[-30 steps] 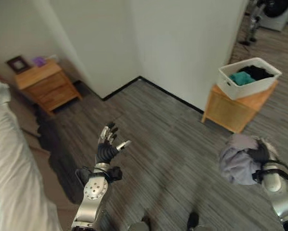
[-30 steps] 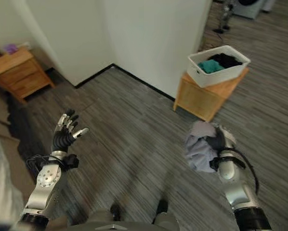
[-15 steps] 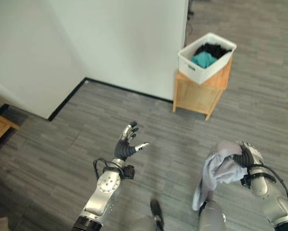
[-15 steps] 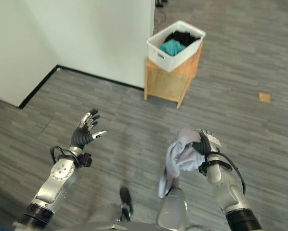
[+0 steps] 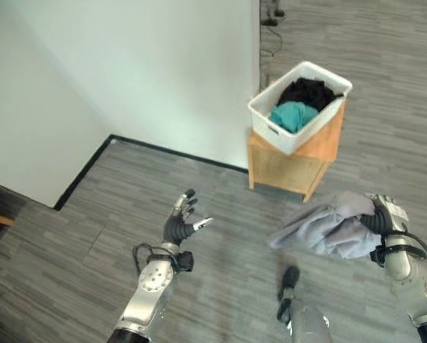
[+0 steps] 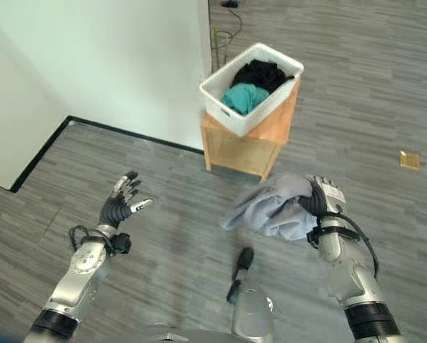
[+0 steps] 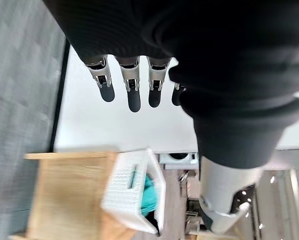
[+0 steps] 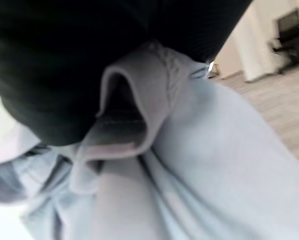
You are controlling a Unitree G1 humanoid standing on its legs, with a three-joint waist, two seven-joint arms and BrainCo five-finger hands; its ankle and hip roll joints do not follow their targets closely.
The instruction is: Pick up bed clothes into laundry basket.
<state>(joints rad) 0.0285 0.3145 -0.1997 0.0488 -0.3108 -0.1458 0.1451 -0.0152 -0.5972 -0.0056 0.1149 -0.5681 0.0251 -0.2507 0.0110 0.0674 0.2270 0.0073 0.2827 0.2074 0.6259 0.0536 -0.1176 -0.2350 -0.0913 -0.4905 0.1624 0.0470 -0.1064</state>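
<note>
My right hand point(image 5: 385, 218) is shut on a bundle of pale grey cloth point(image 5: 324, 225) that swings out to its left above the floor; the same grey cloth point(image 8: 189, 165) presses close in the right wrist view. A white laundry basket point(image 5: 267, 121) holding teal and black clothes point(image 6: 245, 96) stands on a small wooden stand point(image 5: 292, 168) by the white wall, ahead and left of that hand. My left hand point(image 5: 181, 223) is raised at lower left, its fingers point(image 7: 132, 87) straight and spread, holding nothing. The white basket point(image 7: 134, 195) also appears past them in the left wrist view.
A white wall point(image 5: 128, 78) with a black skirting line runs across the left, ending at a corner beside the basket. Grey plank floor point(image 5: 406, 107) stretches around the wooden stand. A small tan tile point(image 6: 408, 158) lies on the floor at right.
The camera has turned, so the basket sits closer and nearer the middle. The grey cloth has swung from hanging down to flaring out leftward. Both hands keep their poses.
</note>
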